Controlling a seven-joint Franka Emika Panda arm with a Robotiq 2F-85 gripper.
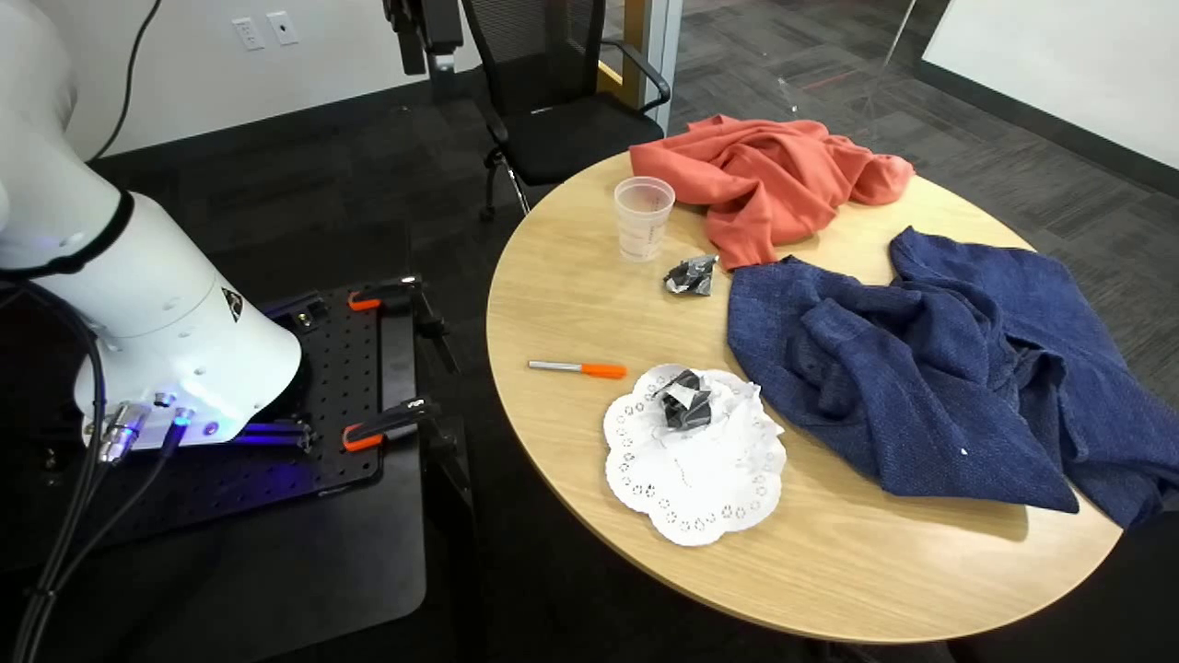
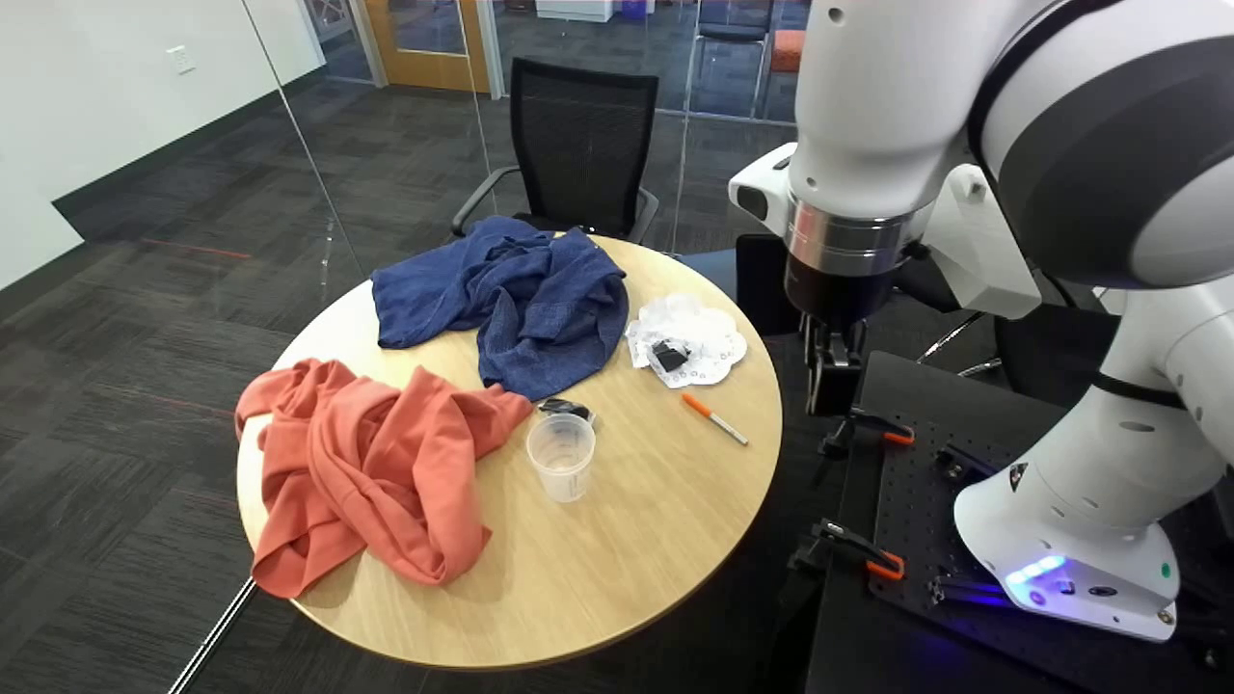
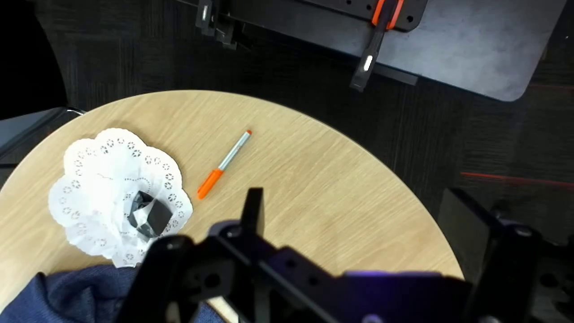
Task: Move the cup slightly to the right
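The cup (image 1: 642, 226) is a small translucent whitish plastic cup. It stands upright on the round wooden table (image 1: 562, 304), beside the red cloth. It also shows in an exterior view (image 2: 562, 463), near the small dark shiny crumpled object. The cup is not visible in the wrist view. My gripper (image 3: 352, 197) is open, with its two fingers wide apart and nothing between them. In an exterior view the gripper (image 2: 835, 371) hangs above and off the table's edge on the robot's side, well apart from the cup. In an exterior view only part of the gripper (image 1: 424, 37) shows at the top.
A red cloth (image 1: 764, 175) and a dark blue cloth (image 1: 921, 368) lie on the table. A crumpled dark foil piece (image 1: 691, 275) lies close to the cup. An orange marker (image 3: 223, 166) and a white doily (image 3: 96, 188) with a dark cube-like object (image 3: 150, 215) lie further along.
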